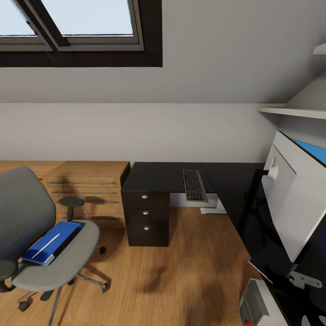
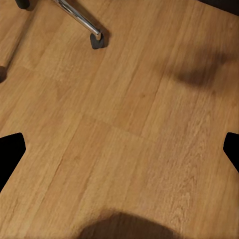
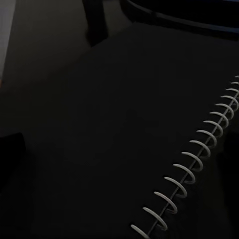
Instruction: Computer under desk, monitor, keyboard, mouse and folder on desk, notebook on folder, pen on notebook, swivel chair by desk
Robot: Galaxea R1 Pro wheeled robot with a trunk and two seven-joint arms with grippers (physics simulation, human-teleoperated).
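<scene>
The grey swivel chair [image 1: 31, 235] stands at the left on the wooden floor, with the blue folder [image 1: 53, 242] lying flat on its seat. The black L-shaped desk [image 1: 156, 176] runs along the wall and down the right side. On it lies the keyboard [image 1: 194, 185], and the monitor [image 1: 285, 203] stands at the right with its pale back towards me. The grey computer [image 1: 256, 303] sits low at the right, beside the desk. My left gripper [image 2: 119, 154] hangs open over bare floor near a chair castor [image 2: 95, 40]. My right gripper [image 3: 119, 149] is open just above the spiral-bound notebook [image 3: 124, 129], seen dimly.
A low light-wood cabinet [image 1: 86, 185] stands against the wall between chair and desk. Black drawers with silver knobs [image 1: 146, 213] sit under the desk's left end. A white shelf [image 1: 294, 111] juts out above the monitor. Open floor lies between chair and desk.
</scene>
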